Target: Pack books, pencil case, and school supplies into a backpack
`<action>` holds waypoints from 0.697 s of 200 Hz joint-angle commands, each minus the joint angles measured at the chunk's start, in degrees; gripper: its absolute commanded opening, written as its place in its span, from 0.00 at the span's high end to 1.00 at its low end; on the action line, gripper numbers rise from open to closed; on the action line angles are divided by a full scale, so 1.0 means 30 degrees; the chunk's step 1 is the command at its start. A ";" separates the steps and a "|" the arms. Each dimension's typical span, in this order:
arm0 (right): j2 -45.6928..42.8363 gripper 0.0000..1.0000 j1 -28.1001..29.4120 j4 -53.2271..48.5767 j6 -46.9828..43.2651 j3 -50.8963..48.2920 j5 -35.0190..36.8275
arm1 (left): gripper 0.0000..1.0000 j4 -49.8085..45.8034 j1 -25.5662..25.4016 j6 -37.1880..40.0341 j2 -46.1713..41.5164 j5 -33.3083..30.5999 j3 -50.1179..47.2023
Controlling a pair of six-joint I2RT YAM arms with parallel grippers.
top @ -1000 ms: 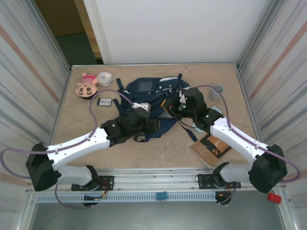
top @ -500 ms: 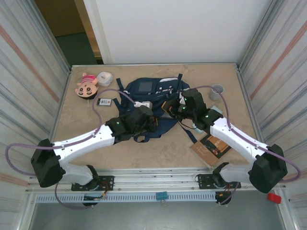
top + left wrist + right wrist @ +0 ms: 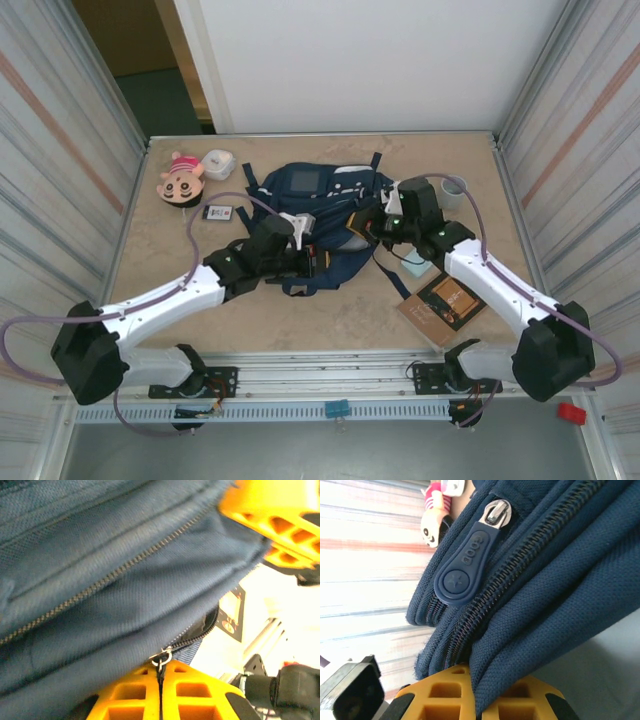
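The backpack [image 3: 318,195] lies mid-way across the tabletop [image 3: 330,320], nearer the far edge, and its inside is hidden. The left gripper [image 3: 312,262], half spread a second ago, has now clamped onto a zip ring [image 3: 162,657] at the bag's near edge. The right gripper [image 3: 360,222] pinches fabric on its right side. The bag is probably about to be opened. Nothing looks packed: the book [image 3: 440,308] lies near the right front corner, the pad [image 3: 415,268] is just beyond it, and a packet [image 3: 218,212] sits left of the bag.

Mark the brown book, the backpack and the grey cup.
brown book [image 3: 440,312]: top view, front cover.
backpack [image 3: 300,182]: top view, grey square patch.
grey cup [image 3: 456,186]: top view, rim.
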 commanded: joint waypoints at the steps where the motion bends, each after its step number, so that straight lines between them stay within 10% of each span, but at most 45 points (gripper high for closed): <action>1: 0.0627 0.98 -0.1445 0.0361 -0.1479 0.1482 -0.2547 | 1.00 -0.1965 0.0667 0.2570 -0.1194 0.1959 0.0221; 53: 0.1903 0.95 -0.2391 -0.0098 -0.2082 0.2740 -0.4121 | 1.00 -0.1483 0.2338 0.2645 -0.2768 0.1878 -0.1436; 90: 0.0845 0.37 -0.0771 0.3400 0.1901 0.0324 -0.2289 | 1.00 0.1124 0.2373 0.1863 -0.2238 0.2496 -0.1578; 139: 0.0168 0.31 0.3143 0.7128 0.6349 -0.2761 0.3586 | 1.00 0.3857 0.1577 0.0653 -0.0877 0.2849 -0.1144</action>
